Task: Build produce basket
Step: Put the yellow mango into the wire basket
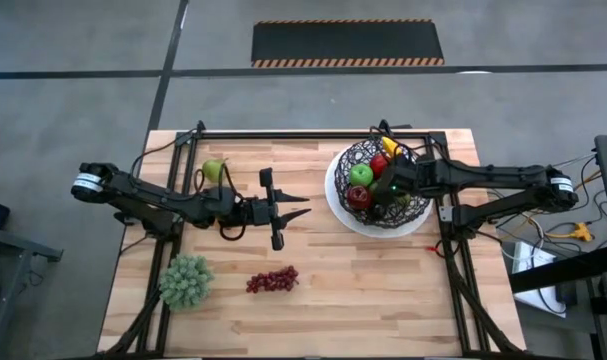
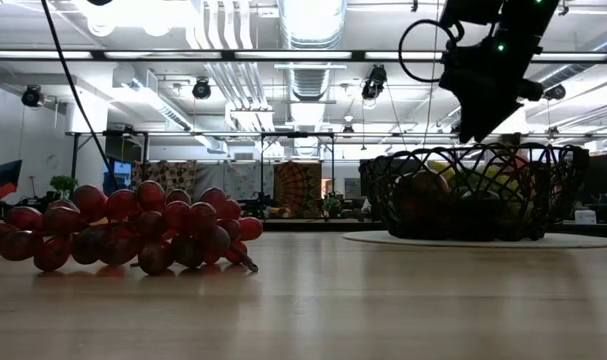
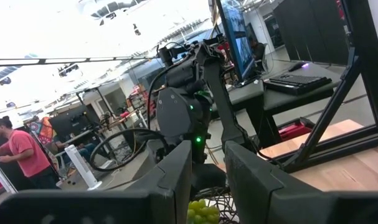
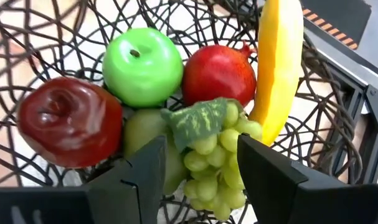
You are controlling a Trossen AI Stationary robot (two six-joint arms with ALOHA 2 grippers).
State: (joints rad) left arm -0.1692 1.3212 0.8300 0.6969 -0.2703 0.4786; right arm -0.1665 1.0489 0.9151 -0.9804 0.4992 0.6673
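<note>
Right wrist view: right gripper fingers parted over the basket, green grapes released between them onto the piled fruit. Basket at 2 o'clock on the counter. Purple grapes, at 6 o'clock, probably next. Left gripper waits mid-counter, fingers nearly clenched, empty.

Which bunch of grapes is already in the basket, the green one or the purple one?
The green grapes: they lie inside the basket under the right gripper. The purple grapes lie on the table.

An open industrial lab: exposed ceiling ducts, concrete floor with hazard-striped mat, desks with monitors, a person working.
</note>
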